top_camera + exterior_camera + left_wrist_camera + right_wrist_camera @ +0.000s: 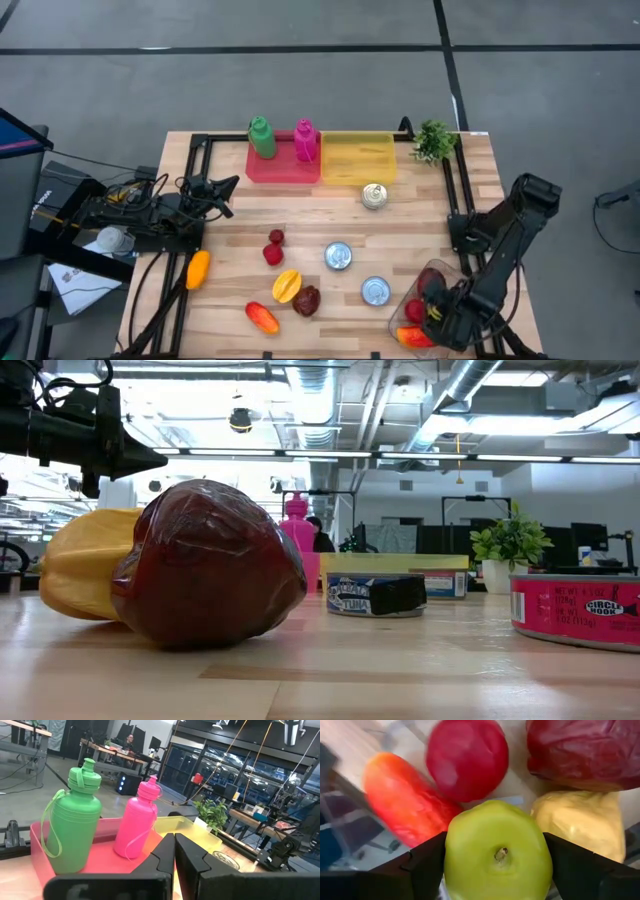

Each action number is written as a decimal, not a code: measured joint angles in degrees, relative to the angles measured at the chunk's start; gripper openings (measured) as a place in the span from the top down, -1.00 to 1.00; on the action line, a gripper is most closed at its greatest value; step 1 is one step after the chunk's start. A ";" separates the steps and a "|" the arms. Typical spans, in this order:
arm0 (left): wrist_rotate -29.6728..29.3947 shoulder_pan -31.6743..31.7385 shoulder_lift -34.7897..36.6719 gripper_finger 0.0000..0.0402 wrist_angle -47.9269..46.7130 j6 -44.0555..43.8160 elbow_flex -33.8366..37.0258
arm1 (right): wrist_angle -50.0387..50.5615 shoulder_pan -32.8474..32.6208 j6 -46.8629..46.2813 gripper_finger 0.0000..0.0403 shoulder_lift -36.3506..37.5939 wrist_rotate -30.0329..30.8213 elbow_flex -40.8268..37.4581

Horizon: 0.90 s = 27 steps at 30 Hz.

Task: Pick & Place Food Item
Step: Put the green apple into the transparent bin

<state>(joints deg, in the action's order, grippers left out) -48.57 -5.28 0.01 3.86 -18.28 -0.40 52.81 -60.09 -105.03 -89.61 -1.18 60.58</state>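
As my right end effector [495, 857] spans the green apple [497, 852], it sits over the clear container [400, 322].
Smooth, rigid, light plastic, I judge; grip its widest sides. Beside it lie red, orange, yellow and dark-red fruits. Left end effector [174, 851] is closed, empty.

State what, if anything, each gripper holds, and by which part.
The right gripper holds a green apple by its two opposite sides, stem end facing the camera. The left gripper is shut and holds nothing.
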 joint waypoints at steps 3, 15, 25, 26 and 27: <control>0.00 0.00 0.00 1.00 0.00 0.00 0.00 | 0.75 -0.27 0.00 -0.50 -1.46 -0.40 0.00; -0.01 -0.02 0.00 1.00 0.01 0.00 0.00 | 1.14 -0.05 0.02 -0.50 -4.48 -0.34 0.04; -0.01 -0.02 0.00 1.00 -0.01 0.00 0.00 | 1.42 -0.05 0.02 -0.78 -4.50 -0.36 0.04; 0.01 -0.02 0.00 1.00 -0.01 0.00 0.00 | 1.37 -0.05 0.03 -0.81 -4.50 -0.37 0.04; -0.01 -0.02 0.00 1.00 -0.01 0.00 0.00 | 1.26 -0.05 0.07 -0.83 -4.50 -0.43 0.04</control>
<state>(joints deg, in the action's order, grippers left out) -48.58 -5.30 0.01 3.86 -18.28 -0.40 54.07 -60.14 -104.97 -94.11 -1.61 60.62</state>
